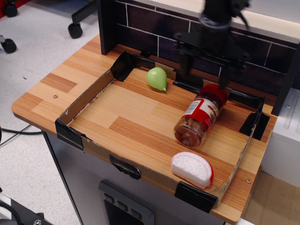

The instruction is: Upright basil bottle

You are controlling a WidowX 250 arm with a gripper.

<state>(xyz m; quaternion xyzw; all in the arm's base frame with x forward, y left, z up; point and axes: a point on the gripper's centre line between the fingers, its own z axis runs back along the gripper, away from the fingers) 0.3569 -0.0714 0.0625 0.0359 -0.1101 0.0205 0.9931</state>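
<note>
Lying sideways on the wooden tray (140,126), the basil bottle (200,115); end effector (204,70) above, spread open, empty.

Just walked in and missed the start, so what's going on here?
A robot arm is working over a shallow cardboard tray on a wooden table. Its claw hangs open above the red cap end of the basil bottle, holding nothing. The bottle lies on its side, not yet stood up. A green pear sits near the back wall, and a white half-round piece lies near the front edge.
</note>
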